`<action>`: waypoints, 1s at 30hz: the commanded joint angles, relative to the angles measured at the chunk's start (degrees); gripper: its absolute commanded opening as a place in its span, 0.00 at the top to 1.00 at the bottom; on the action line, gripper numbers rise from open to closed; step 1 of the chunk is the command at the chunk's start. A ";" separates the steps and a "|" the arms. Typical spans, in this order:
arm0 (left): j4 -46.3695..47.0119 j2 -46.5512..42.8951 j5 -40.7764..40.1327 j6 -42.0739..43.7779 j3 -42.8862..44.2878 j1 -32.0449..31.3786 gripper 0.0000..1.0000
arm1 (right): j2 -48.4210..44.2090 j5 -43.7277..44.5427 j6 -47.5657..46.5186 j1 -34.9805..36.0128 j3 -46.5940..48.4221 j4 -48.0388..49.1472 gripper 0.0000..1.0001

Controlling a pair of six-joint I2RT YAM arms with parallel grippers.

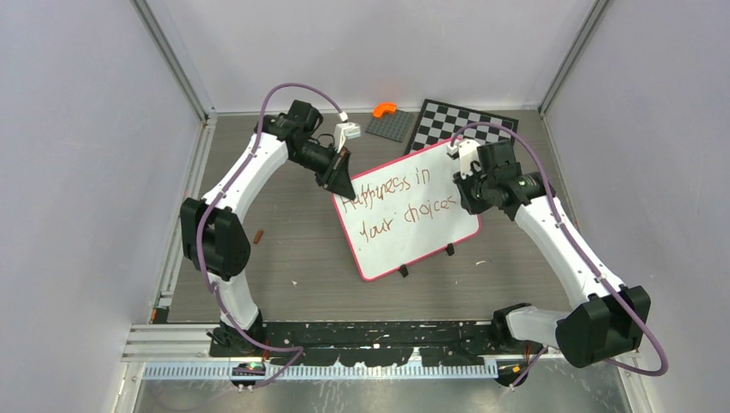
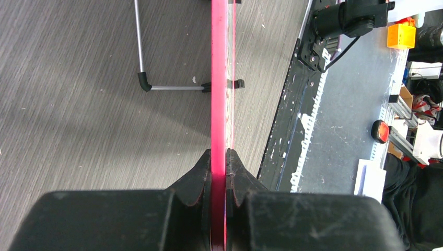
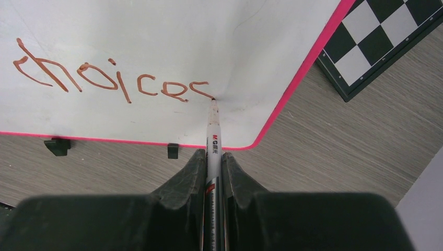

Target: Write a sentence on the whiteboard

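The grey wood-grain worktop point(image 1: 293, 249) carries the whiteboard point(image 1: 405, 249) near its middle, turned askew so that its writing face points toward the right arm. That angle suits the writing arm's reach. The board appears propped rather than flat: the left wrist view looks along its edge and shows a thin wire leg point(image 2: 172, 88) bracing it from behind. Black clip feet point(image 3: 172, 150) sit along its lower edge. The black-and-white chessboard point(image 1: 460, 120) lies behind the board's far right corner, partly covered by it and out of the writing area.

The left pincer point(image 2: 219, 157) is clamped narrowly on the board's pink frame point(image 2: 219, 78), one finger on each face. From above this grip sits at the board's far left corner. I judge that it steadies the board against the push of the pen, since a propped board would otherwise slide or tip.

The right pincer point(image 3: 213, 157) is closed tight around a marker point(image 3: 213, 136). The barrel runs straight out between the fingers, which gives the tip firm guidance. The tip touches the white surface at the tail of the last letter.

The sentence point(image 1: 396, 202) runs in two red-brown lines, "Happiness in" above "your choices". With the tip at the end of the final "s" in "choices" point(image 3: 112, 81), the writing looks essentially complete. Lifting the marker cleanly off, without dragging a stray stroke, seems the sensible next move.
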 commanded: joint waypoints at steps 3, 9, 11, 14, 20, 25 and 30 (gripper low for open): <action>-1.29 1.86 -9.59 6.01 -1.84 -2.15 1.00 | 0.50 -1.57 0.46 -0.16 -0.70 -0.08 1.00; -1.39 1.82 -9.69 5.90 -1.86 -2.15 1.00 | 0.36 -7.97 1.19 -0.17 0.73 -1.77 1.00; -1.39 1.66 -9.80 5.96 -2.01 -2.16 1.00 | 0.10 -9.42 1.01 -0.16 1.80 -3.15 1.00; -1.30 1.47 -9.75 5.94 -2.19 -2.15 1.00 | -0.99 -8.53 0.56 -0.19 2.66 -4.80 1.00; -1.00 1.25 -10.38 5.59 -2.24 -2.19 1.00 | -3.74 -4.12 -0.45 -0.16 2.74 -8.35 1.00; -0.61 1.18 -10.10 5.07 -2.27 -2.16 1.00 | -4.18 2.45 -1.14 -0.21 1.33 -6.17 1.00; -0.63 1.26 -10.39 5.04 -2.19 -2.16 1.00 | -2.61 2.63 0.25 -0.16 0.74 -1.90 1.00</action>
